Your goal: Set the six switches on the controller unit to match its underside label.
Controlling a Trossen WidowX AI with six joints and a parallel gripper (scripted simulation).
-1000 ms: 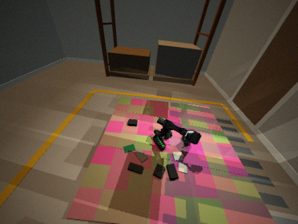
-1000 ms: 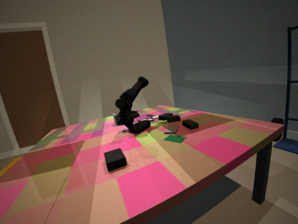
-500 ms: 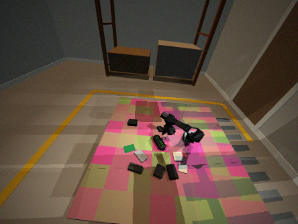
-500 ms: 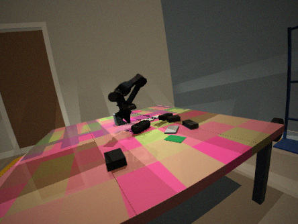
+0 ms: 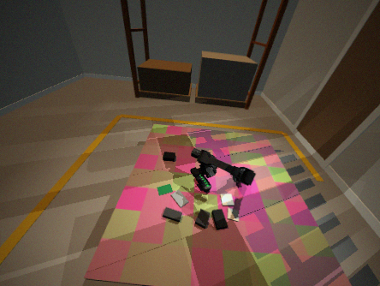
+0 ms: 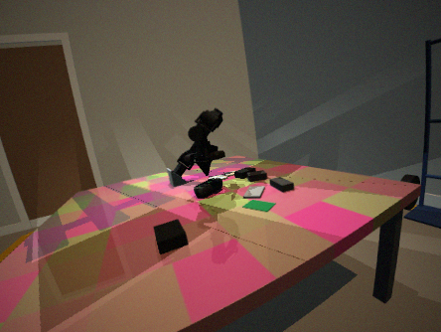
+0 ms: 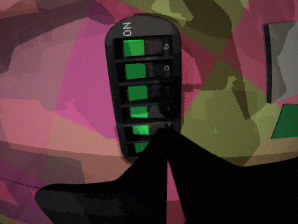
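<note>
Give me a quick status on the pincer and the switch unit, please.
Pincer shut, empty, tips over the unit's near end. Unit flat on its base, switches up. Nothing between them; grey plate lies off to the side.
</note>
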